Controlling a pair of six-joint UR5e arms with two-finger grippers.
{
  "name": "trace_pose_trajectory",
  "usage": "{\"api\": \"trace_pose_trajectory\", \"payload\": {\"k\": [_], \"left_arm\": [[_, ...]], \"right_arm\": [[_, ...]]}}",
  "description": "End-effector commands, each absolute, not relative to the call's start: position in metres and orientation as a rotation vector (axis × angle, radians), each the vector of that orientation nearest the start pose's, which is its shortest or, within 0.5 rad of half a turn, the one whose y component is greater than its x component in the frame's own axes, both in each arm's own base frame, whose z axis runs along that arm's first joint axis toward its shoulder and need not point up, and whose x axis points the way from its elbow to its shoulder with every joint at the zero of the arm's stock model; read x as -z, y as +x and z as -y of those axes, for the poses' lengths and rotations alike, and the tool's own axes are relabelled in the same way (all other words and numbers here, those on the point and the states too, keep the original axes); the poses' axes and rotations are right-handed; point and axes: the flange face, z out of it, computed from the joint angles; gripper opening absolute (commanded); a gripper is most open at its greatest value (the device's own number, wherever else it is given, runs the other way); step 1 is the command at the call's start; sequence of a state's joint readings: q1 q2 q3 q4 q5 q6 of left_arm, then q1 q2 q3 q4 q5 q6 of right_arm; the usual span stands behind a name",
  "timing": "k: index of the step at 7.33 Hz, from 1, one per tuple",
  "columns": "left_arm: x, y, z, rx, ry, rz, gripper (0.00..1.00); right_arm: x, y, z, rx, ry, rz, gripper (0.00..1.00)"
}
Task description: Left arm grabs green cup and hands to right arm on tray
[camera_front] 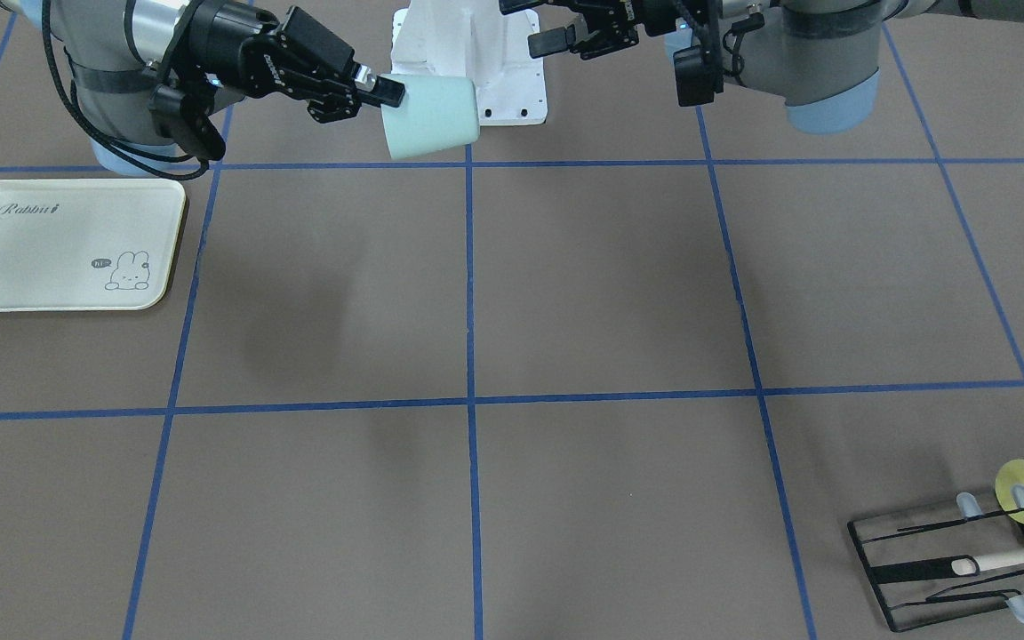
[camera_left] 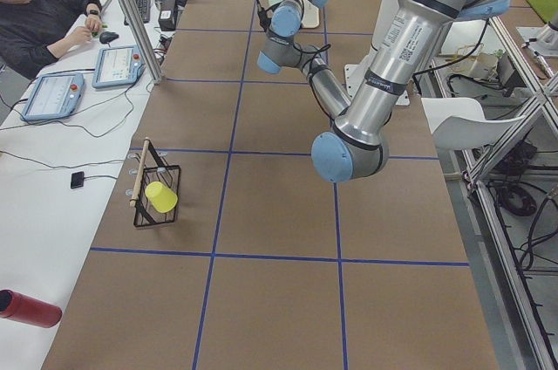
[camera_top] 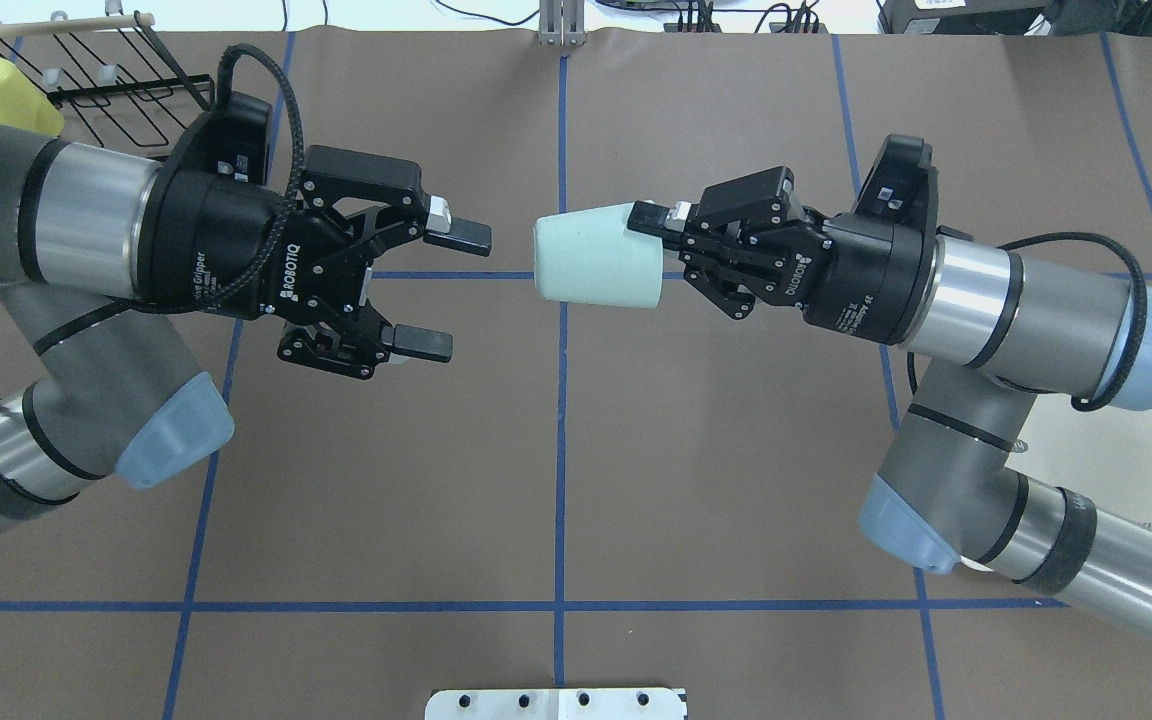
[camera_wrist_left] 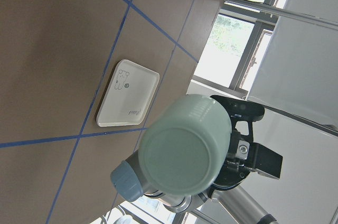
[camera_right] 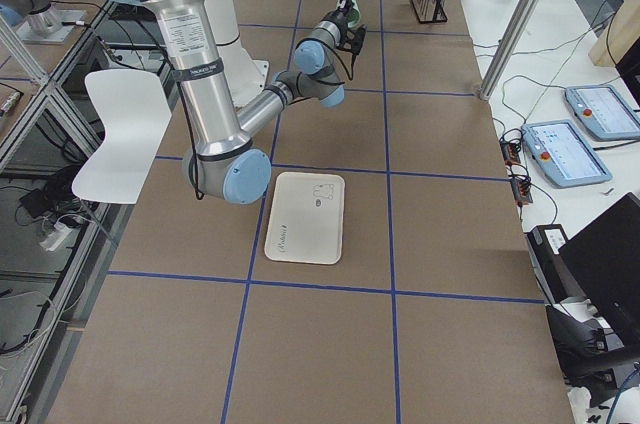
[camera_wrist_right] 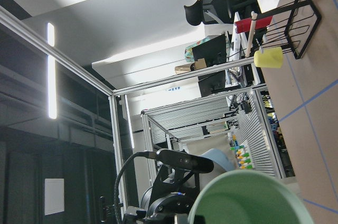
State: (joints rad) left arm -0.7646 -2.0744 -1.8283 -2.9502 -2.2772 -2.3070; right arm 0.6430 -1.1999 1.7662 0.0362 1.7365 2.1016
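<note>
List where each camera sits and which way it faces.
Front-facing: across the table, facing the robot, steeply down; both arms at top, right pincer holding the green cup.
Overhead: behind the robot, looking forward and down; both arms, left pincer open.
Exterior left: table's end, looking along it; left arm nearest.
Exterior right: opposite end; right arm nearest.
Left wrist: faces the cup's base and the right pincer.
Right wrist: looks past the cup toward the black rack.
Shared: front-facing and exterior right both show the tray.
</note>
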Motion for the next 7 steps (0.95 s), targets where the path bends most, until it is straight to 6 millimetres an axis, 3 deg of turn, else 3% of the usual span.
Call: {"api": "trace_pose_trajectory", "payload": {"k": [1, 3, 5, 7], "left_arm": [[-0.183, 0.3, 0.406, 0.171, -0.179, -1.919, 1.0], [-0.235, 0.257, 0.434, 0.167, 0.081, -1.815, 1.0], [-0.272, 0.219, 0.467, 0.134, 0.263, -1.613, 1.0], [-0.353, 0.17, 0.468, 0.058, 0.442, -1.434, 1.0]], "right_arm": [[-0.224, -0.329, 0.435, -0.482, 0.128, 2.004, 0.0], [-0.235, -0.312, 0.468, -0.488, 0.17, 1.826, 0.0], [-0.25, -0.287, 0.502, -0.397, 0.192, 1.583, 0.0], [-0.265, -0.262, 0.527, -0.389, 0.203, 1.452, 0.0]]}}
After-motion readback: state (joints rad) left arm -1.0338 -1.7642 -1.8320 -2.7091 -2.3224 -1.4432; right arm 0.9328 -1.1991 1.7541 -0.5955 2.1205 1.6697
